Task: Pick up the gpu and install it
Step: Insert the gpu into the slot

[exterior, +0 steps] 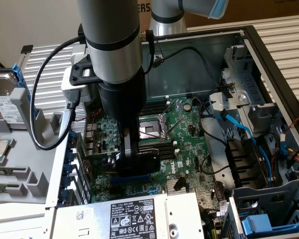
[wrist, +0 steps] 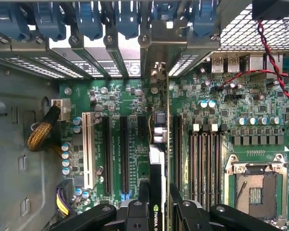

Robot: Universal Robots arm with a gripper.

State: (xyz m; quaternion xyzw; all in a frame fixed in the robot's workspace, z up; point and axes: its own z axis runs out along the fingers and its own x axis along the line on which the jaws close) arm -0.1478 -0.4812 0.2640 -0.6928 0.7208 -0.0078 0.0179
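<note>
Gripper point(wrist: 159, 192) inside open case point(exterior: 199, 55), jaws clamped on gpu point(wrist: 157, 168). Card held edge-on over motherboard point(wrist: 130, 96). Black expansion slots point(wrist: 115, 154) just beside it on one side, memory slots point(wrist: 204, 159) on other. Red wire point(wrist: 274, 62) near rear ports. CPU socket point(wrist: 255, 187) beyond memory slots.

a computer-assembly workbench or lab: opened desktop case point(exterior: 189, 59), bare motherboard point(exterior: 189, 144), loose hard drive point(exterior: 7, 102) and processor point(exterior: 0, 149) alongside.

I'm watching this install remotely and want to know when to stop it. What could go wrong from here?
The gripper clamps the gpu edge-on over the motherboard; if it sits off its slot, pressing may stress the board. Its bracket end sits close to the rear slot frame and might snag. The memory slots beside it leave little room.
</note>
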